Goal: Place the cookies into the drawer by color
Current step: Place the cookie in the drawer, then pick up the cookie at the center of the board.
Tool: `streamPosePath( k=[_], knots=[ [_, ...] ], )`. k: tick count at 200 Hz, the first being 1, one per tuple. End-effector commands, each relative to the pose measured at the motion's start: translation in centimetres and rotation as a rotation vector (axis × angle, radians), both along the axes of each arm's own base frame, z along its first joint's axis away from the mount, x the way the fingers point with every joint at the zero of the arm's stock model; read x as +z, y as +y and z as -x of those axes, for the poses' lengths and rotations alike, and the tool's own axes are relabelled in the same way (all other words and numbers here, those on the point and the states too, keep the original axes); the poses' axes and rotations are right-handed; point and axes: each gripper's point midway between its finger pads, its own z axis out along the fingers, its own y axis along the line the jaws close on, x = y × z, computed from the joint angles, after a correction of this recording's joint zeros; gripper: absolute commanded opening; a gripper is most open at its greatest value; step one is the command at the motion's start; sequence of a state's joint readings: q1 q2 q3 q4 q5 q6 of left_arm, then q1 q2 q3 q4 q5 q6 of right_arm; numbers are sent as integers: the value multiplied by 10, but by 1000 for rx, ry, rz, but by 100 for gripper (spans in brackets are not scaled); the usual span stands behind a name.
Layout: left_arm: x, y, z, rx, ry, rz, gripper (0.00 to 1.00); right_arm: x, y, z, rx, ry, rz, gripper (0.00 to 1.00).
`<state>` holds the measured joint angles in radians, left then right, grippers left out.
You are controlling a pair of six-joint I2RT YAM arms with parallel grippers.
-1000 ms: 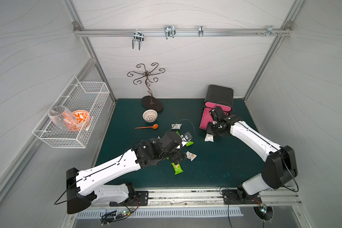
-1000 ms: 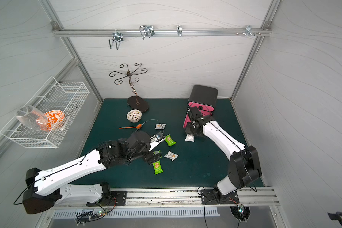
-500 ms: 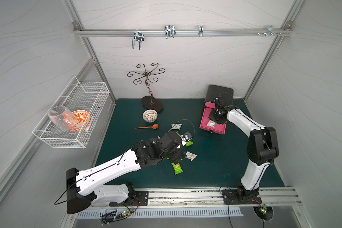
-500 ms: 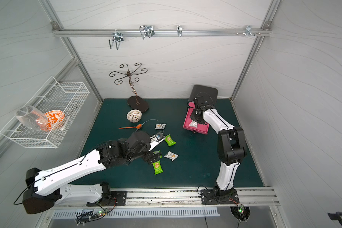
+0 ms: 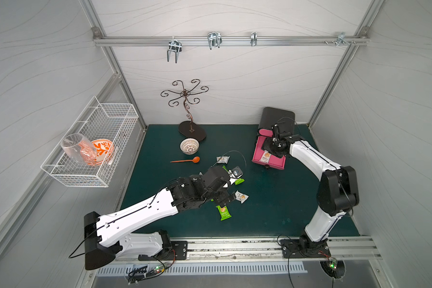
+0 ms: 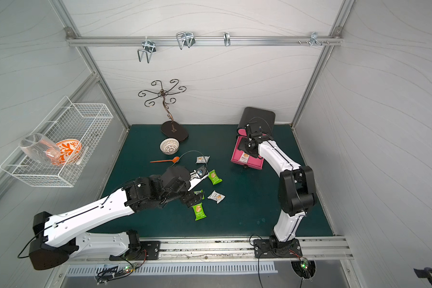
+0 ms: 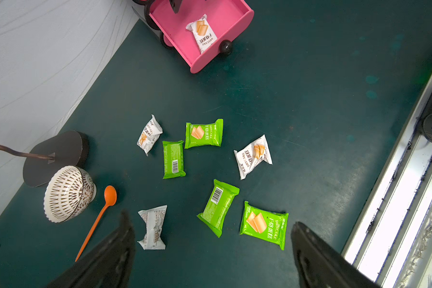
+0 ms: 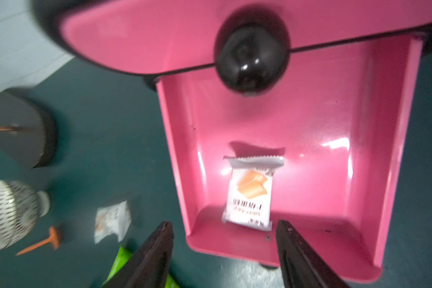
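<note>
Beside the cookies (image 7: 203, 134): bowl (image 7: 68, 193), orange spoon (image 7: 97, 219).

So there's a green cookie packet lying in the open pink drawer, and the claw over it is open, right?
Almost. The cookie packet lying in the open pink drawer is white, not green; the right wrist view shows it plainly. The claw over it, the right gripper, is open, just as you said.

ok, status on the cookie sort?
Left gripper open over the mat; right gripper open above pink drawer. One white packet in drawer; four green packets, three white packets on mat. Nothing blocking.
</note>
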<state>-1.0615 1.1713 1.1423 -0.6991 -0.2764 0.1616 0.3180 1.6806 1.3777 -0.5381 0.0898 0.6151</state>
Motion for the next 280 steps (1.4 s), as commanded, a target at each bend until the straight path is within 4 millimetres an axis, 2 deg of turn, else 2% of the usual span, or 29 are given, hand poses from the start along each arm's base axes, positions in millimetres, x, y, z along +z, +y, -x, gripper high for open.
streamPosePath(
  k=[1,14,27,54,81,93,136,163,176,196,211,241,259,280],
  knots=[
    [14,-10,-2,-6,-16,56,98,23,17,29,112,-38,-64,67],
    [14,-12,-2,-5,-11,63,98,24,33,50,194,-44,-74,65],
    [14,-13,-2,-7,-9,71,98,17,53,72,277,-27,-66,65],
    [12,-10,-4,22,-12,66,98,-17,97,119,453,41,26,64],
    [8,0,-7,65,-32,38,98,-45,138,153,642,95,74,62],
    [9,2,-7,70,-41,36,98,-60,148,166,725,114,127,63],
    [9,-4,-2,41,-24,47,98,-103,158,194,857,266,127,65],
    [7,-5,0,37,-13,50,98,-125,156,205,886,333,177,67],
    [5,-5,1,33,-8,46,98,-134,153,210,895,364,197,71],
    [5,-4,0,31,-13,42,98,-143,153,222,928,398,192,82],
    [5,-4,-1,29,-18,36,98,-150,151,230,936,427,194,85],
    [4,-4,-1,28,-18,37,98,-164,135,239,905,471,317,82],
    [5,-4,0,29,-21,37,98,-170,121,239,869,479,427,76],
    [6,-4,-1,32,-24,42,98,-176,112,240,837,497,478,69]
  ],
)
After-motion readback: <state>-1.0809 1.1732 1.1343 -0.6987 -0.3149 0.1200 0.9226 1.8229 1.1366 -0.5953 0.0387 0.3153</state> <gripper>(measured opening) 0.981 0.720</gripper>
